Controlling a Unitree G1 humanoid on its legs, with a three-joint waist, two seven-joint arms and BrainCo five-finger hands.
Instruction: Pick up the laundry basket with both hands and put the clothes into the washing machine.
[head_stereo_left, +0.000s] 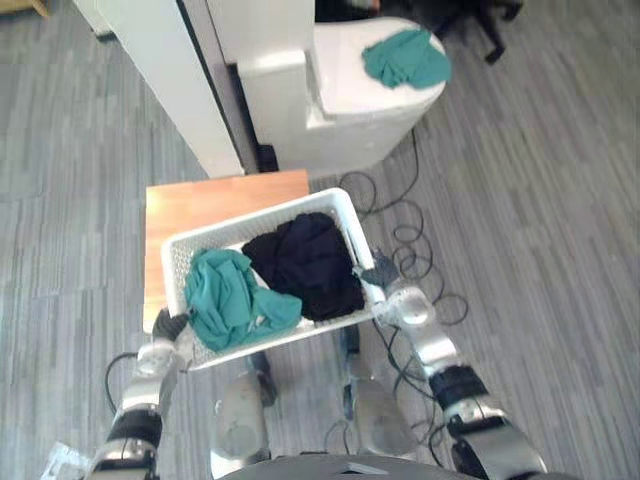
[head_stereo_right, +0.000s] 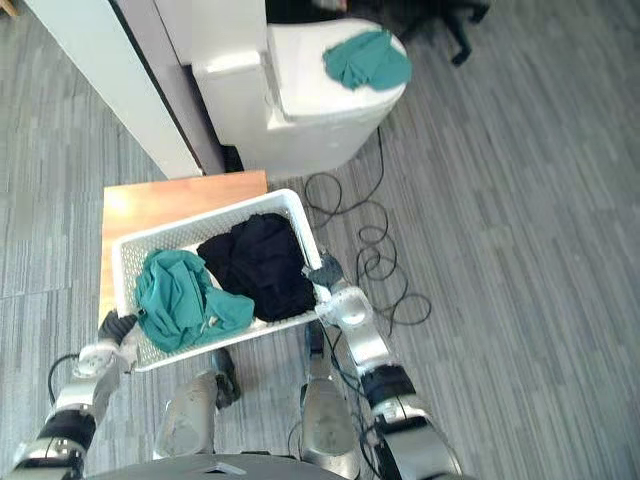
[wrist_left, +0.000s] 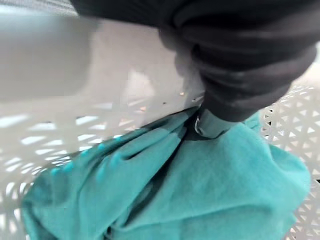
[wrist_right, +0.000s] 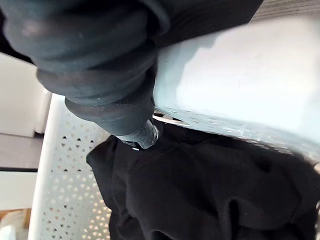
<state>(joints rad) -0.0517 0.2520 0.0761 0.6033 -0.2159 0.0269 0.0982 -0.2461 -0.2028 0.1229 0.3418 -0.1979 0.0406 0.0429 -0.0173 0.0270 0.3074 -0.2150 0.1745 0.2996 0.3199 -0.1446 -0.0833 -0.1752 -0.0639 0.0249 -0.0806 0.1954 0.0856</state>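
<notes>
1. Grey striped carpet (head_stereo_left: 540, 200) covers the floor, and a white partition (head_stereo_left: 170, 80) runs up the far left.
2. Just in front of the partition stands a small wooden table (head_stereo_left: 220, 200), its bare top showing at the far side.
3. At the lower left, the left hand (head_stereo_left: 168, 325) meets the left end of the laundry basket (head_stereo_left: 177, 272). In the left wrist view its dark cover lies over the white rim and the thumb hooks down inside, clamping the rim. The other fingers are hidden below.
4. Seen from above, the white perforated basket lies over the near part of the table and reaches past its near edge. I cannot tell whether it rests on the wood or is lifted clear.
5. Inside, a crumpled teal garment (head_stereo_left: 230, 295) fills the left half, touching a black garment (head_stereo_left: 305, 262) heaped in the right half.
6. The right hand (head_stereo_left: 382, 272) grips the basket's right end the same way, thumb over the rim just above the black cloth and fingers out of sight beneath.
7. Beyond the table, to the right, stands the white washing machine (head_stereo_left: 350, 110), well apart from the basket, with a teal cloth (head_stereo_left: 405, 58) lying on its top.
8. A dark chair base (head_stereo_left: 487, 30) shows at the far right.
</notes>
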